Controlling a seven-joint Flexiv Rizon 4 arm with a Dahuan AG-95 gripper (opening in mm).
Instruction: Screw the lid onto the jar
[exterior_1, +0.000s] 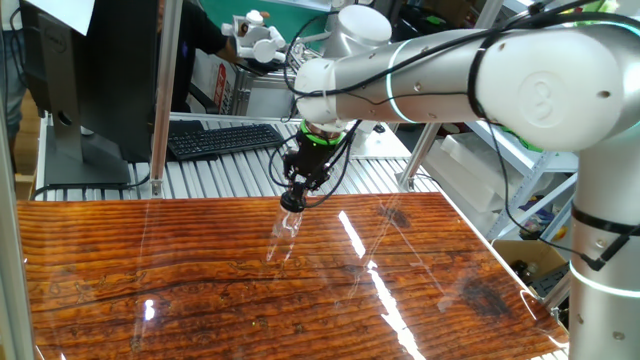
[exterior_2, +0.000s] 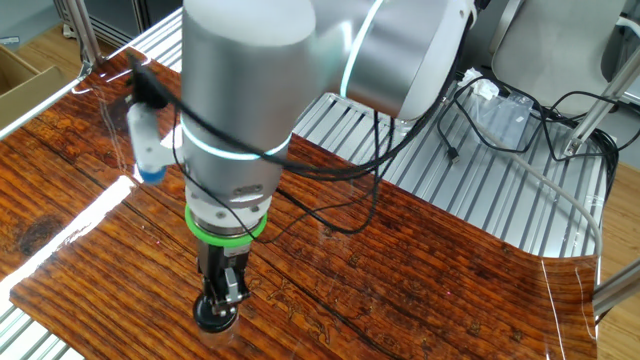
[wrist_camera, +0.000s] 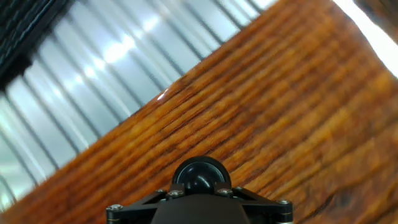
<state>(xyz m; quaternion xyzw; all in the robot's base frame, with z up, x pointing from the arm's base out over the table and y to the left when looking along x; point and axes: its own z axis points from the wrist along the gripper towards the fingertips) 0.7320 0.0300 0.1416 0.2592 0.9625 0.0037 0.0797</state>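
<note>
The pincer (exterior_1: 293, 200) points down over the bench (exterior_1: 200, 290), clamped on the lid (wrist_camera: 200, 176), a small round black cap with a smooth, glossy dome seen between the fingertips in the hand view. The lid sits on top of the jar (exterior_1: 285, 232), a slim, clear bottle that stands on the bench just under the pincer and is hard to make out against the wood. The bench is glossy reddish-brown with strong dark grain and bright glare streaks. Behind it lie ribbed metal slats (exterior_1: 230, 170) and a black keyboard (exterior_1: 222, 138).
</note>
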